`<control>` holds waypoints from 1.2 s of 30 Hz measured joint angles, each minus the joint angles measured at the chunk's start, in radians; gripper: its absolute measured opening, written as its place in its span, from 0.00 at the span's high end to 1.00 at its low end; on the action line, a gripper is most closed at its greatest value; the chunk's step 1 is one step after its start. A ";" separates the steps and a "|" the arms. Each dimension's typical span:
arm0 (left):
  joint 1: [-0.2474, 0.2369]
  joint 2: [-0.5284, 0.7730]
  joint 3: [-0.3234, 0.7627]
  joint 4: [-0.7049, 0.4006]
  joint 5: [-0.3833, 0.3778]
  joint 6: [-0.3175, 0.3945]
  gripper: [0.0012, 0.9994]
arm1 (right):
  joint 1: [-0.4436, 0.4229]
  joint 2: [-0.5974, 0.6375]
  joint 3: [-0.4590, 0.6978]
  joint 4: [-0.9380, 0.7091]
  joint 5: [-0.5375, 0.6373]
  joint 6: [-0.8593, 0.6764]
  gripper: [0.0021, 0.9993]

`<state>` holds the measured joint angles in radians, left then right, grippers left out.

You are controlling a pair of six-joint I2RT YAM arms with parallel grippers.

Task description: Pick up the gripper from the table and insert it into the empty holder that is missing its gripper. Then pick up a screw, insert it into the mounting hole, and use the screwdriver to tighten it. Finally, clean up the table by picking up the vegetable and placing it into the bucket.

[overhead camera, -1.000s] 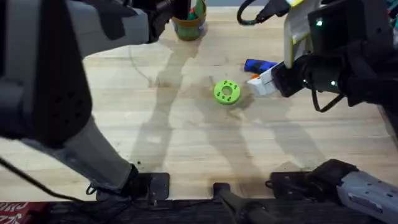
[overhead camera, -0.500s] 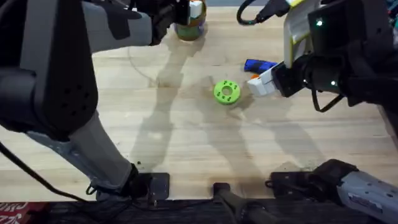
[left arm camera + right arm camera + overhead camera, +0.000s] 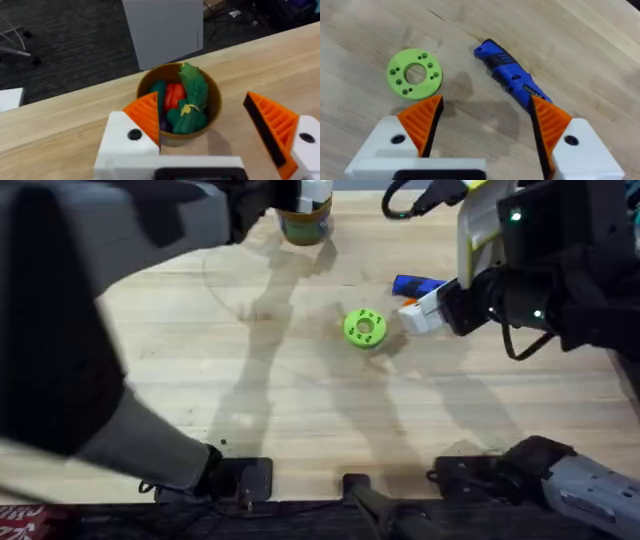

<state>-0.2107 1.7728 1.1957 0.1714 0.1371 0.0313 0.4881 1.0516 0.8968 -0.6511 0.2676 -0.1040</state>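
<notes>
The yellow-ochre bucket (image 3: pixel 212 107) with a dark green band (image 3: pixel 304 225) stands at the table's far edge. A dark-green vegetable (image 3: pixel 193 88) lies inside it on top of red and green toy pieces. My left gripper (image 3: pixel 207 127) hovers open just above the bucket, seen from overhead as a white finger (image 3: pixel 315 192). The blue screwdriver (image 3: pixel 512 75) lies on the wood at the right (image 3: pixel 417 284). My right gripper (image 3: pixel 485 125) hangs open over the table beside it (image 3: pixel 420 313), holding nothing. The loose gripper, the holder and the screw are out of view.
A lime-green round disc with holes (image 3: pixel 364 327) lies mid-table, close to the right gripper (image 3: pixel 414 74). The left arm spans the left side of the overhead view, large and dark. Bare wood fills the front and left of the table.
The left arm has risen closer to the camera while its gripper stays over the bucket. A green piece seen at that gripper a second ago is gone from it. The right arm is still.
</notes>
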 joint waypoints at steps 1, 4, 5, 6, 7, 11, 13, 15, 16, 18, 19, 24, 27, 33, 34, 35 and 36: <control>0.000 -0.036 0.000 -0.045 0.000 0.004 0.01 | 0.000 -0.007 0.001 -0.001 0.000 0.000 0.02; 0.002 -0.158 0.005 -0.249 -0.001 0.034 0.01 | 0.000 -0.048 0.010 -0.003 0.000 0.001 0.02; 0.003 -0.202 0.009 -0.335 -0.002 0.050 0.01 | 0.000 -0.069 0.015 -0.004 0.000 0.005 0.02; 0.004 -0.245 0.010 -0.425 -0.002 0.066 0.01 | 0.000 -0.090 0.019 -0.005 0.000 0.009 0.02; 0.006 -0.285 0.010 -0.506 -0.002 0.081 0.01 | 0.000 -0.110 0.023 -0.005 0.000 0.015 0.02; 0.008 -0.450 0.009 -0.817 -0.003 0.120 0.01 | 0.000 -0.199 0.027 -0.009 0.000 0.041 0.02; 0.007 -0.525 0.011 -0.937 -0.003 0.131 0.01 | 0.000 -0.238 0.027 -0.009 0.000 0.049 0.02; 0.008 -0.614 0.009 -1.050 -0.003 0.136 0.01 | 0.000 -0.278 0.027 -0.011 -0.001 0.053 0.02; 0.008 -0.658 0.009 -1.092 -0.003 0.139 0.01 | 0.000 -0.298 0.027 -0.011 -0.001 0.054 0.02; 0.008 -0.750 0.010 -1.159 -0.003 0.142 0.01 | 0.000 -0.334 0.027 -0.012 -0.001 0.056 0.02; 0.008 -0.796 0.010 -1.194 -0.003 0.144 0.01 | 0.000 -0.352 0.027 -0.012 0.000 0.056 0.02; 0.008 -1.001 0.010 -1.330 -0.003 0.149 0.01 | 0.000 -0.401 0.032 -0.033 -0.001 0.056 0.02; 0.008 -1.078 0.010 -1.360 -0.003 0.149 0.01 | 0.000 -0.404 0.033 -0.049 -0.003 0.056 0.02; 0.008 -1.113 0.010 -1.363 -0.003 0.149 0.01 | 0.000 -0.404 0.033 -0.053 -0.003 0.056 0.02; 0.008 -1.113 0.010 -1.363 -0.003 0.150 0.01 | 0.000 -0.404 0.033 -0.054 -0.003 0.056 0.02; 0.008 -1.113 0.010 -1.363 -0.003 0.150 0.01 | 0.000 -0.404 0.033 -0.055 -0.003 0.056 0.02; 0.008 -1.113 0.010 -1.363 -0.003 0.149 0.01 | 0.000 -0.404 0.033 -0.057 -0.003 0.056 0.02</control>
<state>-0.2031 0.6601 1.2060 -1.1919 0.1341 0.1806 0.4881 0.6479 0.9295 -0.7076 0.2646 -0.0475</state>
